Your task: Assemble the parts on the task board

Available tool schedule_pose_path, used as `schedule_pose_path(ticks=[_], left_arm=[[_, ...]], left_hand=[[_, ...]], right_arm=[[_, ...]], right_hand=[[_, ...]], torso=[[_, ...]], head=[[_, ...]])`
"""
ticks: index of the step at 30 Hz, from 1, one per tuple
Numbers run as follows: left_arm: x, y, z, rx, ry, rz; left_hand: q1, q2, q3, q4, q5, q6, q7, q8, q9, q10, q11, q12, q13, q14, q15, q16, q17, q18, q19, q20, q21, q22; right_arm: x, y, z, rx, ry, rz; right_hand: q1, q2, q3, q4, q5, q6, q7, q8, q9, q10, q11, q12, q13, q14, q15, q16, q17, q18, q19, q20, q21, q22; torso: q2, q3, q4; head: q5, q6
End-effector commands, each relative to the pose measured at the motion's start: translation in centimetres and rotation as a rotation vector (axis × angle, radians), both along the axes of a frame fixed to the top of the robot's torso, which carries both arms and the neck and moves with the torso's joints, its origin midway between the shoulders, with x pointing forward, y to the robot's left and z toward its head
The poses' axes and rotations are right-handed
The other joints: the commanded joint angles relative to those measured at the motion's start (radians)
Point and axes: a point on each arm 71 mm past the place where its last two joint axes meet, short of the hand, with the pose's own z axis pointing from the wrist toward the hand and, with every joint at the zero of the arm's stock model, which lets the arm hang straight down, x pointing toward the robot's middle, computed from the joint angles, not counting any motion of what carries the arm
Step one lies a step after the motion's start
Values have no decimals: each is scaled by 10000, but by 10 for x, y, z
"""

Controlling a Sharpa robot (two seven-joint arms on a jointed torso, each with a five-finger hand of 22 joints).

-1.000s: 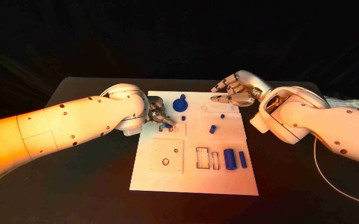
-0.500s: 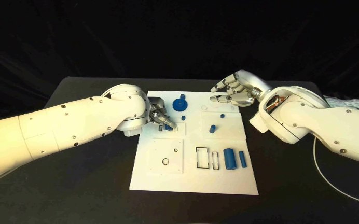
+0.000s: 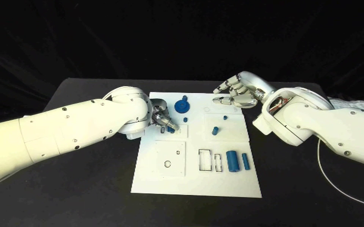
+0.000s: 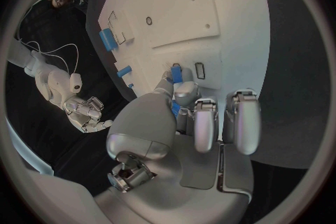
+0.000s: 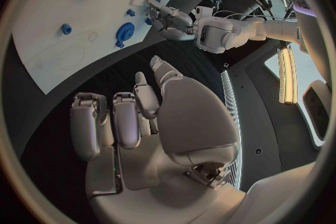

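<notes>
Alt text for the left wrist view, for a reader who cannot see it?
The left robot hand pinches a small blue part at its fingertips, over small slots in the white task board. More blue parts lie farther along the board, and the right robot hand hovers off its edge.

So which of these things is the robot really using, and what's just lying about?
In use: white board; small blue piece pinched in the left hand; right hand, holding nothing.

Lying about: blue gear; two blue cylinders; black table; white cable.

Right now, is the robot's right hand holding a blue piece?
No, the right hand holds nothing; its fingers curl over the black table, beside the task board.
</notes>
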Motion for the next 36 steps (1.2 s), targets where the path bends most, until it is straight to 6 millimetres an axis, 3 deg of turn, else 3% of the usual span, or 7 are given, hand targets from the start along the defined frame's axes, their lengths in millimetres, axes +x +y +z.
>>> schedule_pose_path(ticks=[1, 10, 22, 36], left_arm=[[-1, 1, -5, 95, -40, 155], [-4, -1, -8, 535, 541, -349], [-3, -1, -11, 1113, 904, -717], [0, -3, -11, 1098, 749, -623]], left_hand=[[-60, -55, 1810, -1719, 18, 8, -45, -54, 4, -64, -25, -52, -2, 1033, -34, 31, 2628, -68, 482, -59, 21, 1605], [-264, -247, 2342, -1845, 18, 84, -38, -131, 11, 10, -20, -48, 12, 1033, -29, 31, 2628, -63, 470, -51, 4, 1592], [-371, -281, 2685, -1891, 19, 124, -30, -164, 29, 49, -17, -39, 25, 1033, -28, 31, 2628, -64, 473, -49, 4, 1600], [-856, -620, 3775, -1939, 19, 207, -24, -180, 196, 149, -12, 6, 64, 1033, -23, 31, 2628, -69, 492, -42, 10, 1635]], right_arm=[[-1, 1, -1, -64, 54, 106], [-1, 1, -1, -76, 72, 117], [0, 2, -1, -80, 80, 114], [-1, 1, -1, -74, 75, 111]], right_hand=[[-42, 43, -14, -4, 46, 38, -15, 68, 9, -27, -37, -49, -18, 566, -66, -35, 126, 21, -6, -40, -54, 543], [-42, 43, -14, -4, 46, 38, -15, 68, 9, -27, -37, -49, -18, 566, -66, -35, 126, 21, -6, -40, -54, 543], [-42, 43, -14, -4, 46, 38, -15, 68, 9, -27, -37, -49, -18, 566, -66, -35, 126, 21, -6, -40, -54, 543], [-42, 43, -14, -4, 46, 38, -15, 68, 9, -27, -37, -49, -18, 566, -66, -35, 126, 21, -6, -40, -54, 543]], torso=[[-4, -3, 5], [-3, 2, 3], [-3, 5, 1], [-8, 6, 7]], head=[[5, -7], [4, -31], [28, -36], [9, -29]])
